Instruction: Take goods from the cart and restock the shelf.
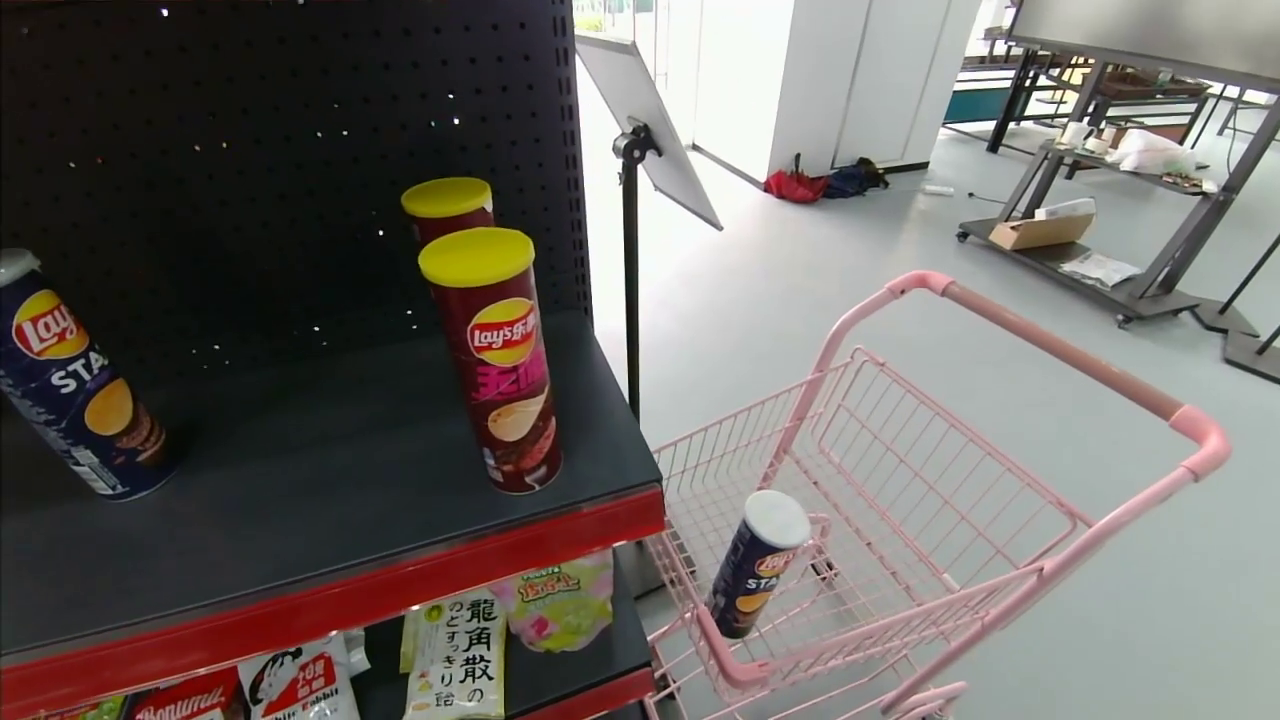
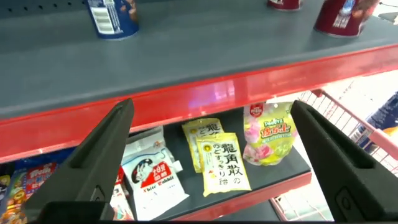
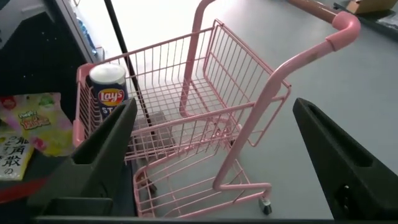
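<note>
The left jaws stand spread wide with nothing between them, their two dark fingers [image 2: 93,162] set far apart. Straight ahead of them, framed in the gap, is the lower shelf [image 2: 292,177] with its flat snack packets: a white bag [image 2: 152,177] nearer one finger, a yellow candy bag [image 2: 224,165] in the middle of the gap, and a green and pink bag [image 2: 268,134] nearer the other finger. None of these touches the jaws. Farther beyond runs the red front edge of the upper shelf [image 1: 300,480], which carries a dark blue can [image 1: 75,390] standing alone and, well apart from it, two maroon cans with yellow lids, one [image 1: 495,360] near the front edge and the other [image 1: 448,205] behind it by the pegboard back

The right jaws are also spread wide and empty, fingers [image 3: 99,149] far apart. Beyond them, within the gap, stands the pink cart [image 1: 1040,345]. A blue can with a white lid [image 1: 758,575] stands leaning in the cart's basket, in the corner nearest the shelf; it lies just past one finger of the right jaws and is clear of them, not gripped
</note>
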Tool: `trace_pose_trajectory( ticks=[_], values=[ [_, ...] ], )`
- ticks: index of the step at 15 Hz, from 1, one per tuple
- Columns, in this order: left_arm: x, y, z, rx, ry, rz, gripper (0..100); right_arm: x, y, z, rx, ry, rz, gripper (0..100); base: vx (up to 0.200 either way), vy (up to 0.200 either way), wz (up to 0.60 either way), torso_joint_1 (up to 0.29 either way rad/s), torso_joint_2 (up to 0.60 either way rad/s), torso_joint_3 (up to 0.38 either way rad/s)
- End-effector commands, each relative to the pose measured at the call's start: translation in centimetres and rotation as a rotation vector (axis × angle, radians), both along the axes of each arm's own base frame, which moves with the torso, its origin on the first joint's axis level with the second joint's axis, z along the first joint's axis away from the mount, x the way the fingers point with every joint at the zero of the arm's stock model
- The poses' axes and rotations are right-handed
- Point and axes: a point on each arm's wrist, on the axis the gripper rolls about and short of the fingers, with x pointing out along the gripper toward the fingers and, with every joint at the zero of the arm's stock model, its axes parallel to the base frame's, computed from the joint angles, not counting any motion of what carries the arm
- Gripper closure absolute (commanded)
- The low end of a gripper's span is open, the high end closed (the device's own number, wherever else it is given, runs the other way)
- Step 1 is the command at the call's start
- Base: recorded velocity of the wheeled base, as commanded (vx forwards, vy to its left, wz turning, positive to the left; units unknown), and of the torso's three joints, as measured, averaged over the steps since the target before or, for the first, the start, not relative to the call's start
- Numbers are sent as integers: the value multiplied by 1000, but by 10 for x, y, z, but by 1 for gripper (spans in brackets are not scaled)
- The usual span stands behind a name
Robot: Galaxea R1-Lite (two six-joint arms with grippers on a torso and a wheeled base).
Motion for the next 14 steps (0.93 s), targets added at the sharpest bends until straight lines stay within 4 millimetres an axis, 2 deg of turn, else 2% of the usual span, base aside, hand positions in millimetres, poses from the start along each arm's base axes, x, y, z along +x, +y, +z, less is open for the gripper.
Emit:
trace_pose_trajectory(
  ticks=[1,12,13,14],
  values=[
    [0,0,0,0,1,0,0,0,0,0,0,0,1,0,0,0,0,-159,369,222],
    [0,0,0,0,1,0,0,0,0,0,-25,-3,-7,0,0,0,0,-150,424,266],
    [0,0,0,0,1,0,0,-3,0,40,-71,-65,14,0,0,0,0,-36,105,71],
    [0,0,0,0,1,0,0,22,0,119,-6,-15,16,0,0,0,0,-17,56,36]
  ],
)
